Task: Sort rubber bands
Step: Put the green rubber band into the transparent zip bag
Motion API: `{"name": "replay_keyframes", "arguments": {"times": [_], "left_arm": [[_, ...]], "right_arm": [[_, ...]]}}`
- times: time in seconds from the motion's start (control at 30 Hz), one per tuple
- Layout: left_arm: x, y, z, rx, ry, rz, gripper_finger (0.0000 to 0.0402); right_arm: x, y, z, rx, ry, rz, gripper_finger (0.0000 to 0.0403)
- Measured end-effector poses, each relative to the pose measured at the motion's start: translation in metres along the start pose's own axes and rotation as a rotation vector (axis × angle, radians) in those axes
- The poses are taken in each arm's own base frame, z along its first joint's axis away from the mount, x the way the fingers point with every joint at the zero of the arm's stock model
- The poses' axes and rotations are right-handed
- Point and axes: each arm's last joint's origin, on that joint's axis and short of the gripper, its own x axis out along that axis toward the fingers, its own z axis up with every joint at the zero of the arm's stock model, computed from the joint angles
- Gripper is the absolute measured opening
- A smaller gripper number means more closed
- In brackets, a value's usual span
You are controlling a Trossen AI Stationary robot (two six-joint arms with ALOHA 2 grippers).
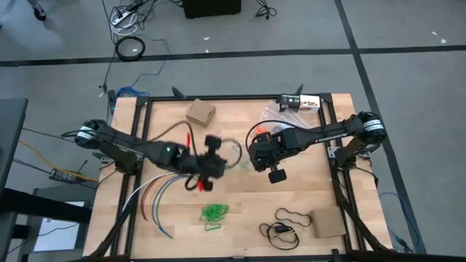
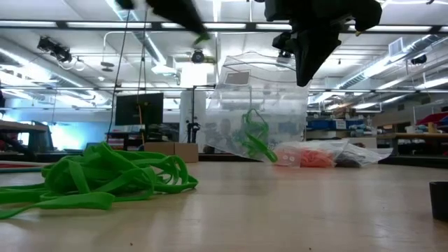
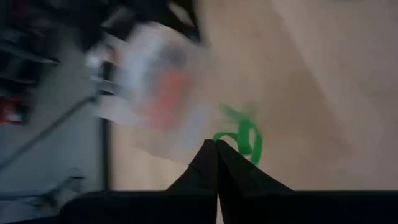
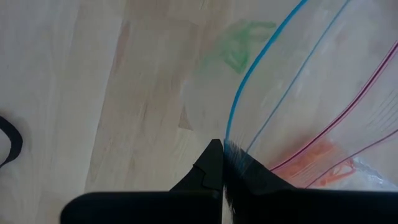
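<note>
Sorting looks maybe halfway. Lower left of the low view, a heap of bright green rubber bands (image 2: 98, 178) is loose on the wooden table (image 2: 294, 217). Mid-frame, the right gripper (image 4: 222, 146) pinches the rim of a clear zip bag (image 2: 259, 112) with some green in it. The left gripper (image 3: 217, 144) is clamped on green bands (image 3: 245, 138). The orange ones (image 2: 311, 157) look bagged further back.
</note>
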Motion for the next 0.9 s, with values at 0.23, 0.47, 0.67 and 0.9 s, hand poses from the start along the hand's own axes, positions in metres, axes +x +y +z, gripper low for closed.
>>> {"name": "replay_keyframes", "arguments": {"times": [0.23,0.47,0.67,0.9], "left_arm": [[0.009,0.054,0.009,-0.034,-0.107,0.175,0.0001],[0.039,0.066,0.004,-0.022,-0.141,0.094,0.0000],[0.063,0.054,0.003,0.021,-0.108,0.045,0.0001],[0.071,0.050,0.001,0.030,-0.087,0.033,0.0060]], "right_arm": [[0.000,0.000,0.000,0.003,-0.001,0.000,0.0000],[0.000,-0.001,0.000,0.003,-0.002,-0.001,0.0000],[0.001,-0.003,0.000,0.005,0.000,-0.003,0.0000],[0.001,-0.005,-0.001,0.011,0.000,-0.004,0.0000]]}}
